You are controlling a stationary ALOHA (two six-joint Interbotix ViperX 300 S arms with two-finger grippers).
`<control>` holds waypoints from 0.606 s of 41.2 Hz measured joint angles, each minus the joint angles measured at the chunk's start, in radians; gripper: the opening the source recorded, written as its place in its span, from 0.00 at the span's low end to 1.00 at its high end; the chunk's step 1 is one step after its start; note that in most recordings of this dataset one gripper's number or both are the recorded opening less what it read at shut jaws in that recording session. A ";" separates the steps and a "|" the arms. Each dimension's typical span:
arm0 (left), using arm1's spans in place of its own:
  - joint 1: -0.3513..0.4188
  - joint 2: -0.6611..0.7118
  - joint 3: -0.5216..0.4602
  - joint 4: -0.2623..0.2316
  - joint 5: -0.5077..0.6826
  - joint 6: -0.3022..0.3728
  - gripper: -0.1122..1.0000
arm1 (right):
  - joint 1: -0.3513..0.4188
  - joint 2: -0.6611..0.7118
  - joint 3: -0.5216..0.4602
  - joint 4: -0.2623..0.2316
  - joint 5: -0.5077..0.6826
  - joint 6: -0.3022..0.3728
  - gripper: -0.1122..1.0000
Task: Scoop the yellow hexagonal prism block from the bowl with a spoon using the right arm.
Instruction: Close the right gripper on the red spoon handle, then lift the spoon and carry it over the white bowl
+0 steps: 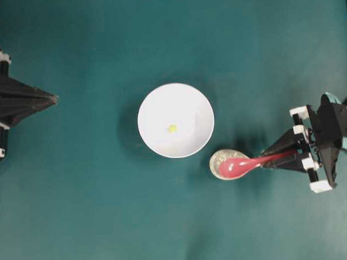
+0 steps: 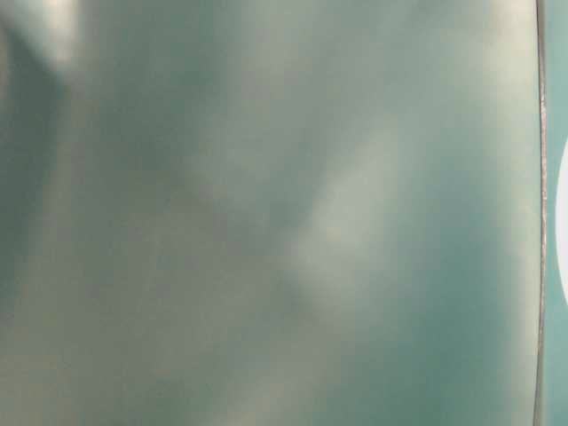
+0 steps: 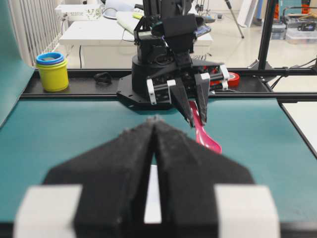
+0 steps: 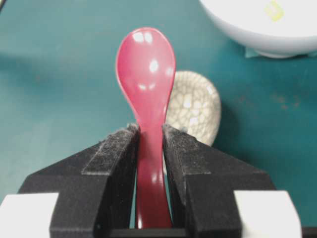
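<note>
Starting at the left, our left gripper [image 1: 52, 99] rests idle, fingers pressed together on nothing. Centre table, we see the yellow hexagonal prism block [image 1: 172, 129] lying in the bowl [image 1: 152, 102], not yet scooped. Further right, the spoon [image 1: 244, 166] hovers over the speckled spoon rest [image 1: 221, 158], our right gripper [image 1: 278, 158] clamped on its handle. We judge grasping done; scooping remains.

A small speckled spoon rest [image 1: 222, 160] sits on the teal mat [image 1: 96, 214]. Beyond the table edge, a yellow tub [image 3: 52, 74] with a blue rim stands near a white desk [image 3: 99, 29].
</note>
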State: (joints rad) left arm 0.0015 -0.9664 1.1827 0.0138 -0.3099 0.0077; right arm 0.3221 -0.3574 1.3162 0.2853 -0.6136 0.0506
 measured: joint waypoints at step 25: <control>-0.002 -0.012 0.000 0.002 0.021 -0.002 0.10 | -0.239 -0.175 -0.219 -0.012 0.546 -0.003 0.30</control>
State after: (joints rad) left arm 0.0000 -0.9787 1.1827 0.0153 -0.2884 0.0061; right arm 0.0828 -0.5323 1.0968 0.2730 -0.0675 0.0476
